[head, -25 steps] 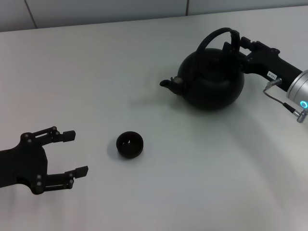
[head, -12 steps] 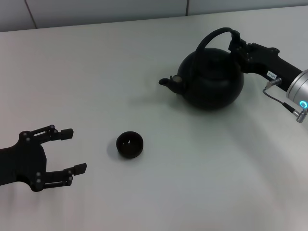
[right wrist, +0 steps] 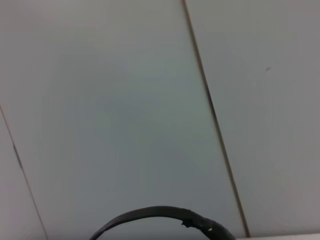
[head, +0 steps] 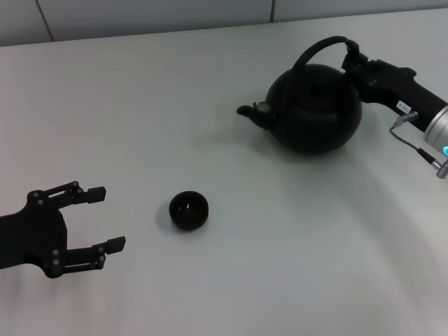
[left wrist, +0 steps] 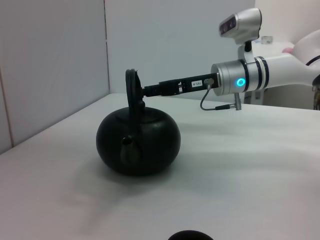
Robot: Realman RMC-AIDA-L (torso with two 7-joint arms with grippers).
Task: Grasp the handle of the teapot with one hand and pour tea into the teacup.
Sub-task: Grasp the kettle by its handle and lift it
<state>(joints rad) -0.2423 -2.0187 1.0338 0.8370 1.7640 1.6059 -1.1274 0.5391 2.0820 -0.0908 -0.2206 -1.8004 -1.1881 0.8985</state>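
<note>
The matte-black teapot [head: 315,112] is at the far right of the table, spout pointing left. Its arched handle [head: 318,47] rises over the top, and my right gripper [head: 352,57] is shut on the handle's right side. The left wrist view shows the teapot [left wrist: 138,142] spout-on, with the handle [left wrist: 132,90] edge-on and the right gripper [left wrist: 145,91] clamped to it. An arc of the handle [right wrist: 160,214] shows in the right wrist view. The small black teacup [head: 189,209] sits near the table's middle. My left gripper [head: 112,217] hovers open to the cup's left.
The white table [head: 280,266] runs back to a grey panelled wall [head: 140,14]. The right arm's silver wrist [head: 437,129], with a cable loop, comes in from the right edge. The teacup's rim [left wrist: 190,235] peeks in at the edge of the left wrist view.
The teapot has shifted to the right and slightly farther back along with the right gripper on its handle. The left gripper has drifted a little to the left, then held still.
</note>
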